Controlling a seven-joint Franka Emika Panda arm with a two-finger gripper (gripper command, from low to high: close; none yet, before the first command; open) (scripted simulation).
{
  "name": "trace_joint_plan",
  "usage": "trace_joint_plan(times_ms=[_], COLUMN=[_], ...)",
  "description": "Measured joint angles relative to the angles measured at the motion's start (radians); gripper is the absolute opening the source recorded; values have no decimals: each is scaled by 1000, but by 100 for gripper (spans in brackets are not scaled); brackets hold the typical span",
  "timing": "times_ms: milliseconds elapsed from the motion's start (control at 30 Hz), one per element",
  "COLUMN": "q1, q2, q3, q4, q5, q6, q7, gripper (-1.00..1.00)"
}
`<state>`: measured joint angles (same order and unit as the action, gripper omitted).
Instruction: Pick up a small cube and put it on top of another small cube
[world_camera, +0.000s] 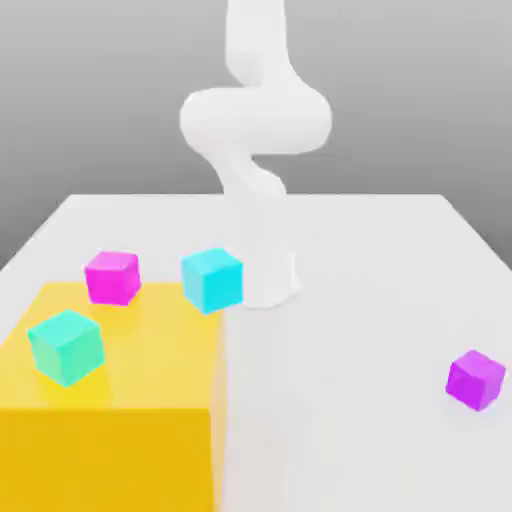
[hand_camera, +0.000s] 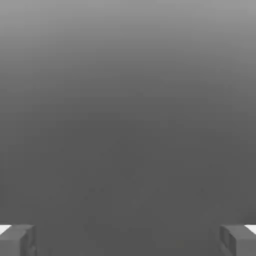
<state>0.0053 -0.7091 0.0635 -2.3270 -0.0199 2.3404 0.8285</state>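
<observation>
The small violet-purple cube (world_camera: 475, 380) rests on the white table (world_camera: 360, 300) near the exterior view's right edge. Three other small cubes are at the exterior view's left: a magenta cube (world_camera: 112, 276), a cyan cube (world_camera: 212, 279) and a teal cube (world_camera: 66, 346). The white arm (world_camera: 255, 120) rises from its base at the back middle of the table and bends upward out of the picture. In the hand view my gripper (hand_camera: 128, 241) is open, its grey fingertips (hand_camera: 17, 241) far apart with nothing between them, facing a plain grey background.
A large yellow block (world_camera: 110, 400) fills the front left of the table; the teal cube sits on its top, and the magenta cube is at its far edge. The cyan cube stands on the block's far right corner, near the arm's base (world_camera: 268, 285).
</observation>
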Motion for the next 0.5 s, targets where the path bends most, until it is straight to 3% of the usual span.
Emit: trace_joint_plan(times_ms=[500], q1=[84], q2=[549], q3=[344], q4=[-162], q5=[-170], q6=[242], q7=[208], gripper=[0])
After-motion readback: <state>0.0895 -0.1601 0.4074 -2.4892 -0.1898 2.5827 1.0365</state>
